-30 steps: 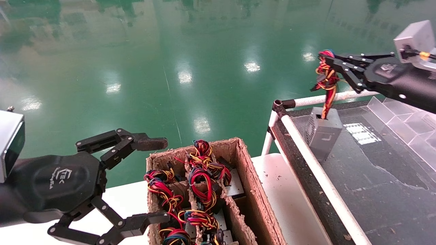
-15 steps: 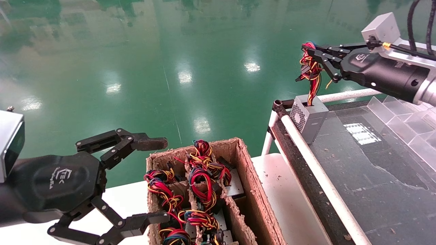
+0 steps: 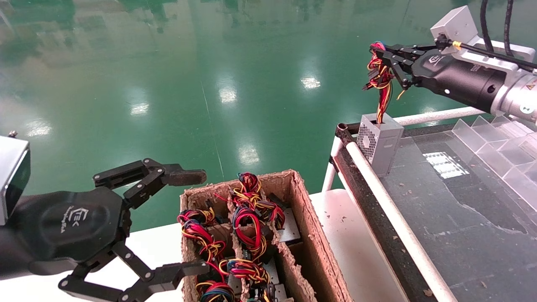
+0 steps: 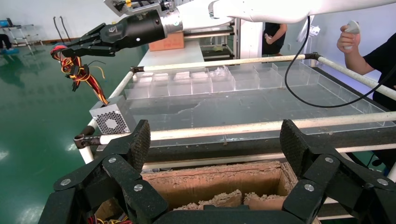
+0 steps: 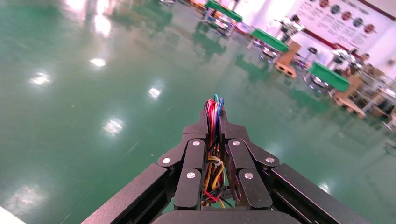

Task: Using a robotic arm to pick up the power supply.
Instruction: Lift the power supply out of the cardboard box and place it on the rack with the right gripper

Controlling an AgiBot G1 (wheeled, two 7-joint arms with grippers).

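The power supply [image 3: 379,142] is a small grey box with a perforated mesh face [image 4: 109,122]. It hangs upright by its red, yellow and black wire bundle [image 3: 380,79] at the corner of the black table, just inside the white rail. Whether its bottom touches the table I cannot tell. My right gripper [image 3: 377,50] is shut on the top of that wire bundle [image 5: 212,140], high above the box. The left wrist view shows this gripper [image 4: 70,49] and the wires from afar. My left gripper [image 3: 195,222] stands open and idle beside the cardboard box.
A cardboard box [image 3: 306,222] with dividers holds several other wire-bundled units [image 3: 247,218] on a white surface. The black table [image 3: 461,226] has a white tube rail [image 3: 390,214] and clear plastic compartments [image 3: 503,147] at its far side. A person [image 4: 373,46] stands beyond it.
My right gripper has carried the power supply by its wires to the left and farther away, toward the table's corner by the rail. The left arm has not moved.
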